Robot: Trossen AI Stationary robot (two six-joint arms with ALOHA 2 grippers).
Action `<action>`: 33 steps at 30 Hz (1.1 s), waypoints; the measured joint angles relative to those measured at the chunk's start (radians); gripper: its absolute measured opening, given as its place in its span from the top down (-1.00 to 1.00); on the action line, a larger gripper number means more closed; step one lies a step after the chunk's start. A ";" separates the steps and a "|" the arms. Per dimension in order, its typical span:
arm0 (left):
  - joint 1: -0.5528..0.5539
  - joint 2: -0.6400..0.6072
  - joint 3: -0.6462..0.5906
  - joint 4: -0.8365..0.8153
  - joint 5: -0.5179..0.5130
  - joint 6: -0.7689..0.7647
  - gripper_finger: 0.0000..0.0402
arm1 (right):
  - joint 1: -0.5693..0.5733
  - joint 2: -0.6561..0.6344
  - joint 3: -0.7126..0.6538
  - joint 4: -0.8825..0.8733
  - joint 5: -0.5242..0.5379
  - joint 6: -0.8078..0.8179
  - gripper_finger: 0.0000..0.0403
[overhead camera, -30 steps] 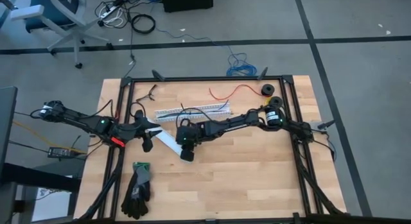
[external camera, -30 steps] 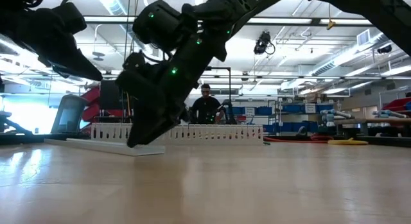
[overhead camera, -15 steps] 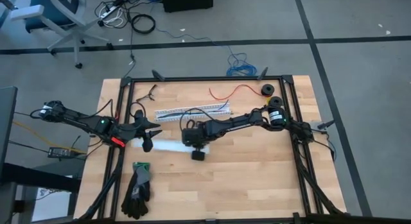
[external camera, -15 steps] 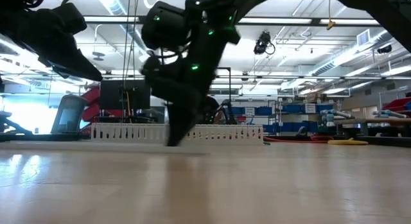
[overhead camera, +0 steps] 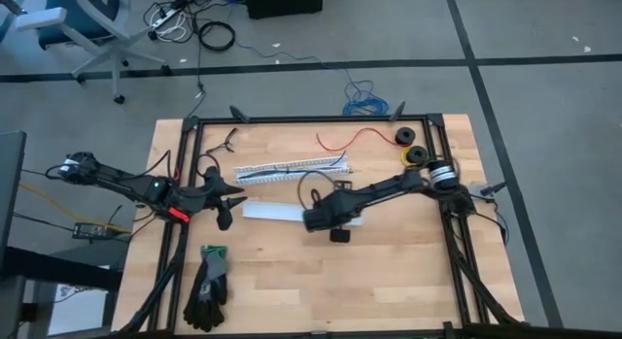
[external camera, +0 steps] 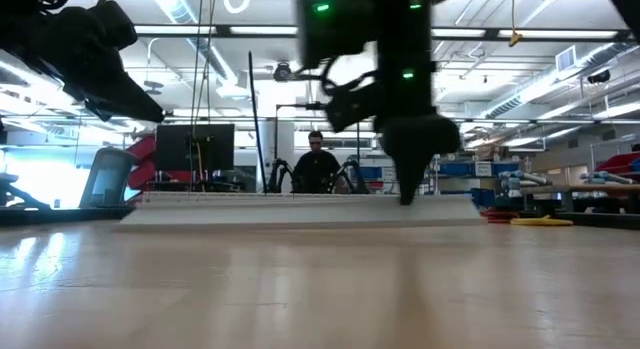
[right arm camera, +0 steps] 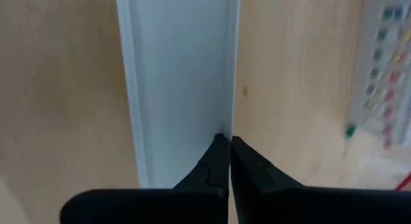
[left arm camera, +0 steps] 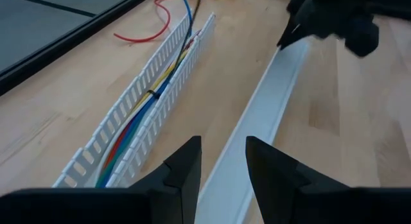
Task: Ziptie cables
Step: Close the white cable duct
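bare wood is lying open across the near half of the table [overhead camera: 389,271], where only the gloves [overhead camera: 207,286] are sitting. farther back, the white cover strip [overhead camera: 277,212] and slotted channel [overhead camera: 292,169] are blocking the middle.

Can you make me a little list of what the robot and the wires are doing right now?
cables: lying inside the slotted white channel, a dark tie around them
white cover strip: held just above the table, beside the channel
right gripper: shut, tips at the strip's edge
left gripper: open over the strip's other end
gloves: near the table's front left
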 joint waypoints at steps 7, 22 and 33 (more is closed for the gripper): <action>0.000 0.073 0.000 0.068 0.011 0.000 0.35 | 0.044 -0.303 -0.451 0.290 -0.093 0.135 1.00; 0.057 0.387 0.000 0.588 0.019 0.312 0.35 | -0.033 -0.896 -1.118 0.833 -0.329 0.203 0.97; 0.299 0.657 0.001 0.816 0.194 0.428 0.35 | -0.058 -1.046 -1.109 0.738 -0.266 0.139 0.61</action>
